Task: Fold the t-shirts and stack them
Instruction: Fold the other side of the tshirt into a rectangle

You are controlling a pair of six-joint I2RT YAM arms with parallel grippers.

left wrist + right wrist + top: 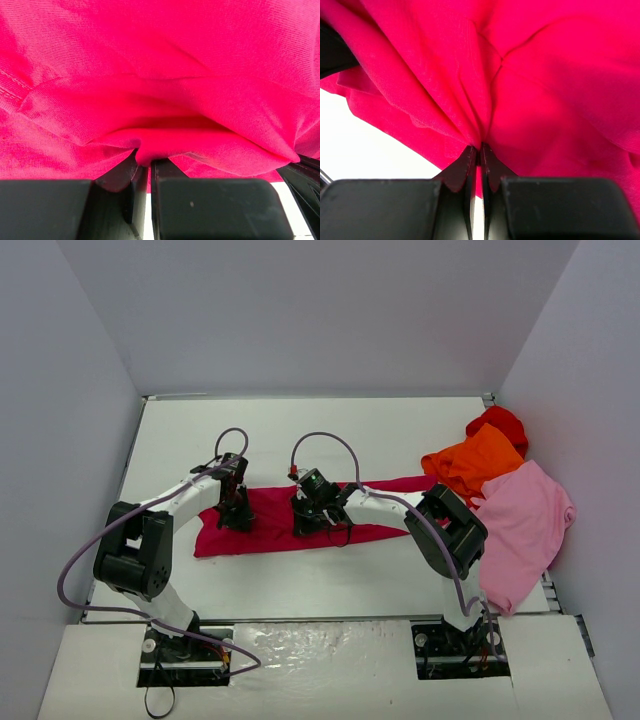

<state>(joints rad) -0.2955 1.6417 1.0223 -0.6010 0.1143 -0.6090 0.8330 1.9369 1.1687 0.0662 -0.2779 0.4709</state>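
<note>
While both arms lean in over the white table [300,430], the count is simple: four t-shirts, two grippers, one shirt in play. The crimson t-shirt [275,525] lies stretched in a long, rumpled band across the middle of the table, from in front of the left arm toward the heap on the right. The left gripper [237,512] is down on its left part and the right gripper [312,520] is down near its middle, two grips on one garment.

The left wrist view shows the jaws pressed together with a fold of crimson cloth nipped between the tips. The right wrist view shows the same, tips tight together with gathered pleats running into them.

The other three sit at the far right. The orange t-shirt [475,462] is in the middle, the bright red t-shirt [500,423] lies behind it by the wall, and the light pink t-shirt [525,525] is nearest, spread toward the table's right edge. All three are touching.
</note>
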